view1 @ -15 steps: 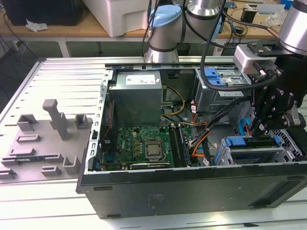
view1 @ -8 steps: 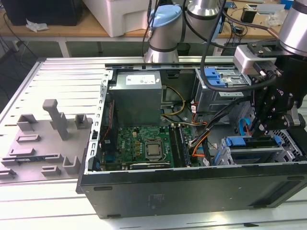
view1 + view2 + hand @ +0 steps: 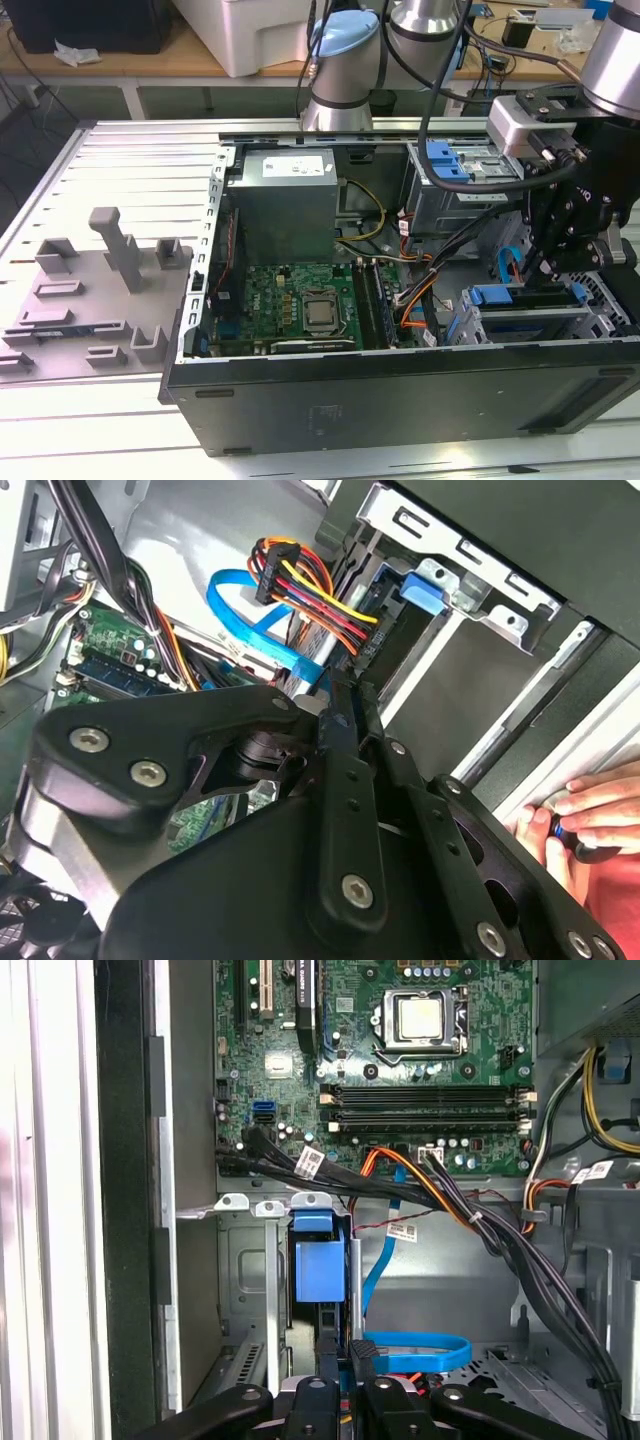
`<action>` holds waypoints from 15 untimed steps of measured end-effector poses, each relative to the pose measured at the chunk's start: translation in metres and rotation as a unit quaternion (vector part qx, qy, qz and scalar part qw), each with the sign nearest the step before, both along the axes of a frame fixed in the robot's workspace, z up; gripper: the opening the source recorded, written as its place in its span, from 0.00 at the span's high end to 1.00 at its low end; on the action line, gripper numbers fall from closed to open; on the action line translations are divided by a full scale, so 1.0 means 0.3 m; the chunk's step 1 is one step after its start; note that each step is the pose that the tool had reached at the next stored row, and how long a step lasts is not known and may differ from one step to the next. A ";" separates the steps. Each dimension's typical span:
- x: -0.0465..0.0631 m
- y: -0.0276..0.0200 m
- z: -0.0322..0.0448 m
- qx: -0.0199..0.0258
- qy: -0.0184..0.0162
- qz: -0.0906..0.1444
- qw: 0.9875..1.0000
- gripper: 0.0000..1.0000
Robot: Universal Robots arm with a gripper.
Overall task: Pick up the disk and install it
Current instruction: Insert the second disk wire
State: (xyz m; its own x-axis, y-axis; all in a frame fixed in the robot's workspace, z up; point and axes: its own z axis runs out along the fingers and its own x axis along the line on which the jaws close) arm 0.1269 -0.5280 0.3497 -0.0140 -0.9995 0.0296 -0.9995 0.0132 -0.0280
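Exterior view showed the black gripper (image 3: 553,272) clenched, fingertips together, down in the drive bay at the blue-framed disk (image 3: 525,318) seated there. Around it lay the open black computer case (image 3: 400,400) on a ribbed metal table (image 3: 120,170).

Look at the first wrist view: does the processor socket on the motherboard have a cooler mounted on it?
No: the processor socket on the motherboard sits bare, its metal top exposed.

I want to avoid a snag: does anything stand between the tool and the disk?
Nothing visible does. In the first wrist view the tool is right at the blue-framed disk, which stands in the drive cage. A blue flat cable and, in the second wrist view, coloured wires lie beside it, not between.
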 end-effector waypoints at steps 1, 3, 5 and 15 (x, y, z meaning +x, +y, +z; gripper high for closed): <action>0.000 0.000 -0.001 0.000 0.000 0.000 1.000 0.84; 0.000 0.000 -0.004 0.000 0.000 0.000 1.000 0.84; 0.000 0.000 -0.005 0.000 0.000 0.000 1.000 0.84; 0.001 0.000 -0.011 0.000 0.000 0.000 1.000 0.84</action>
